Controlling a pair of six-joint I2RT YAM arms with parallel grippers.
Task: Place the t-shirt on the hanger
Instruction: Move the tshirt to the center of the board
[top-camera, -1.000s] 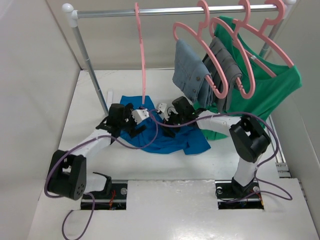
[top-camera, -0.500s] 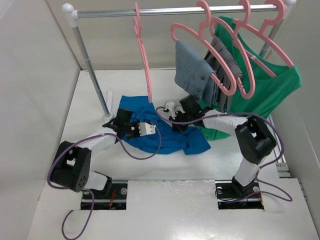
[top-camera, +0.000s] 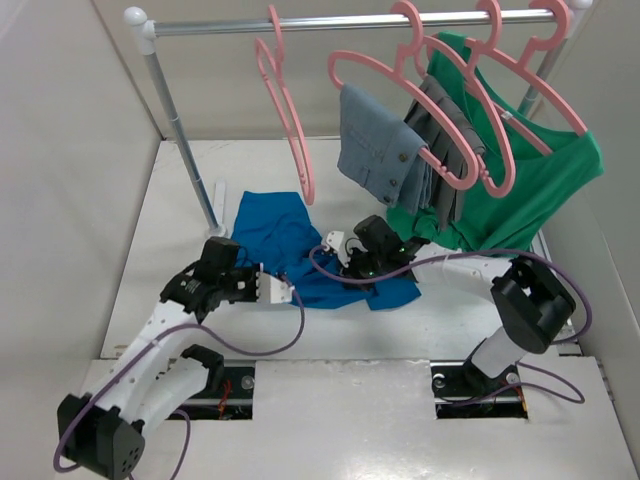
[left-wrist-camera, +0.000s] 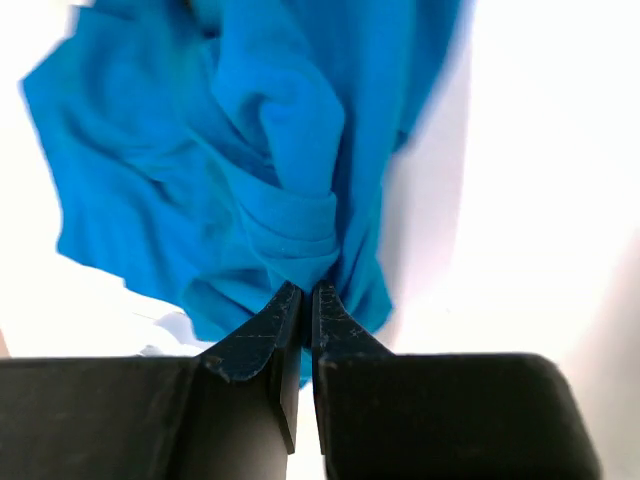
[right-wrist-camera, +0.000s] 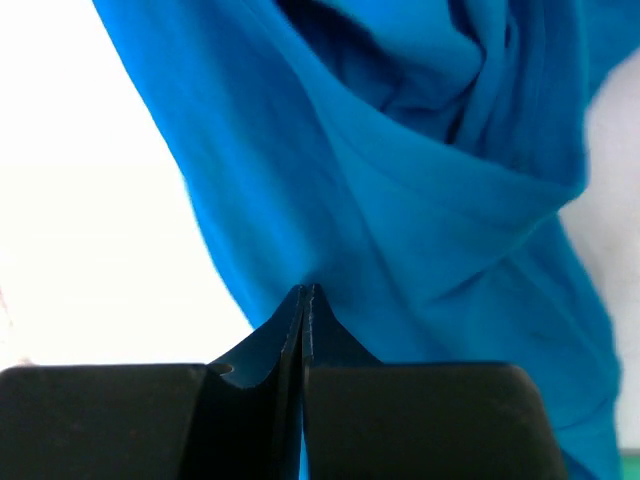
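Observation:
The blue t-shirt (top-camera: 272, 228) lies crumpled on the white table between my two grippers. My left gripper (top-camera: 284, 292) is at its near-left edge. In the left wrist view that gripper (left-wrist-camera: 306, 290) is shut on a bunched fold of the t-shirt (left-wrist-camera: 250, 150). My right gripper (top-camera: 333, 246) sits over the shirt's right part. In the right wrist view it (right-wrist-camera: 308, 292) is shut, its tips empty just above the t-shirt (right-wrist-camera: 420, 200). The empty pink hanger (top-camera: 288, 125) hangs from the rail above the shirt, tilted, apart from both grippers.
A metal rail (top-camera: 350, 20) on a slanted post (top-camera: 185, 150) spans the back. Grey garments (top-camera: 380, 150) and a green shirt (top-camera: 540, 180) hang from other pink hangers at the right, reaching down close to my right arm. White walls stand on either side.
Both grippers went from open to shut, only the left one on the t-shirt. My left arm drew back toward the near edge, stretching the cloth. The empty hanger and the grey garment swung left.

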